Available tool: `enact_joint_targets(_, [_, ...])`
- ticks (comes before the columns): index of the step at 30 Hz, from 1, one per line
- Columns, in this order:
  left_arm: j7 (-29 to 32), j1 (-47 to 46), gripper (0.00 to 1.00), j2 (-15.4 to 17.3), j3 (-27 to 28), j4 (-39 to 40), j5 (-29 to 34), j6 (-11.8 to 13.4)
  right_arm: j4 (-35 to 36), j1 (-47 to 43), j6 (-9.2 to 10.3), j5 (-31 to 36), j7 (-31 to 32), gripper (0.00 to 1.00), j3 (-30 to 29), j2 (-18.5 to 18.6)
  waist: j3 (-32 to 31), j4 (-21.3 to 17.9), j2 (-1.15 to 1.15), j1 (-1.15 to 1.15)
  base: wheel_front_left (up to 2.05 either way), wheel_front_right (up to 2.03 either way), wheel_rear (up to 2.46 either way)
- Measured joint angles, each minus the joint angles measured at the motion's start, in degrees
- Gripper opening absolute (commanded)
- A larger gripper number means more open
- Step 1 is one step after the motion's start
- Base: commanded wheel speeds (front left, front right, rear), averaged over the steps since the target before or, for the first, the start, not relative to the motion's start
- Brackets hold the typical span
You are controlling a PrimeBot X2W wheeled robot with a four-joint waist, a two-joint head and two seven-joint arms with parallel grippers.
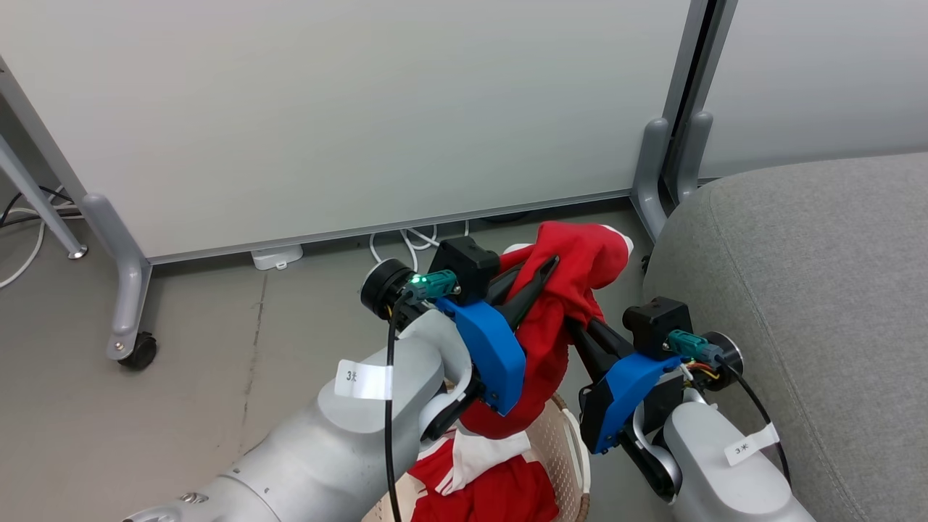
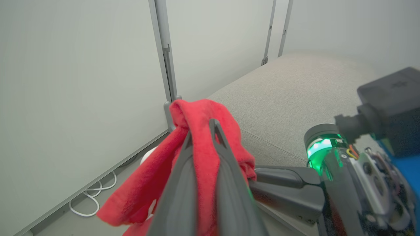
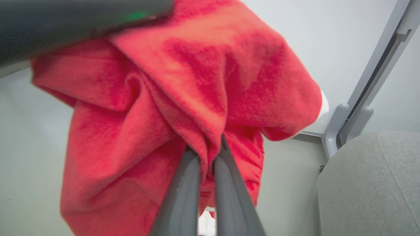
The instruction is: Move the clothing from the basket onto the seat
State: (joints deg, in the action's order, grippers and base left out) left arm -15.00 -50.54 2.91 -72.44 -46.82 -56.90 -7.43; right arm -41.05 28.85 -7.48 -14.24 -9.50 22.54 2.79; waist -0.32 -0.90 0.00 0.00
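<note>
Left tool (image 2: 200, 131) and right tool (image 3: 206, 147) each pinch clothing (image 1: 587, 254).

Two pale grey forearms (image 1: 312, 449), smooth rounded casings, each bearing a white label (image 1: 362, 380) marked "3" and a character. Blue plastic wrist brackets (image 1: 493, 351) — black camera boxes (image 1: 467, 264) above, teal connectors (image 1: 435, 284) with black cables (image 1: 389, 406). Fingers (image 2: 178, 196) long, dark grey, tapered. Right of the left wrist view: green-lit ring (image 2: 320, 146), red and yellow wires (image 2: 352, 152), small screws (image 2: 367, 168)
</note>
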Motion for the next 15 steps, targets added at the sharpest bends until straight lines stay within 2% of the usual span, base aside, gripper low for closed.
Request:
enact_joint_targets(3, [0.0,0.11,0.0,0.0,0.15,-0.01,0.01,0.0,-0.02,0.0,0.0,-0.01,-0.08,0.0,0.03,0.0,-0.06,-0.07,0.0,0.0,0.0,0.0,0.0])
enact_joint_targets(4, [0.0,0.14,0.2,0.0,0.23,0.02,0.01,0.0,-0.02,0.0,0.0,-0.02,-0.08,0.0,0.02,0.0,-0.07,-0.09,0.0,0.0,0.0,0.0,0.0])
enact_joint_targets(5, [0.0,0.18,0.5,0.0,0.32,0.01,0.01,0.0,-0.02,0.0,0.0,-0.02,-0.09,0.0,0.04,0.0,-0.07,-0.12,0.0,0.0,0.0,0.0,0.0])
enact_joint_targets(6, [0.0,0.24,0.97,-0.01,0.59,0.0,0.04,0.0,-0.02,-0.01,0.0,-0.03,-0.11,0.0,0.02,0.0,-0.06,-0.12,0.0,0.0,0.0,0.0,0.0])
enact_joint_targets(7, [0.0,0.26,1.0,-0.01,1.0,-0.02,0.23,0.0,-0.01,-0.01,0.0,-0.03,-0.14,0.0,-0.04,0.0,-0.05,-0.12,0.0,0.0,0.0,0.0,0.0])
enact_joint_targets(15, [0.0,2.76,1.0,0.3,6.64,1.71,4.77,0.0,0.32,-0.01,0.0,-0.01,-0.23,0.0,-0.75,-0.01,0.22,0.14,0.0,0.0,0.0,0.0,0.0])
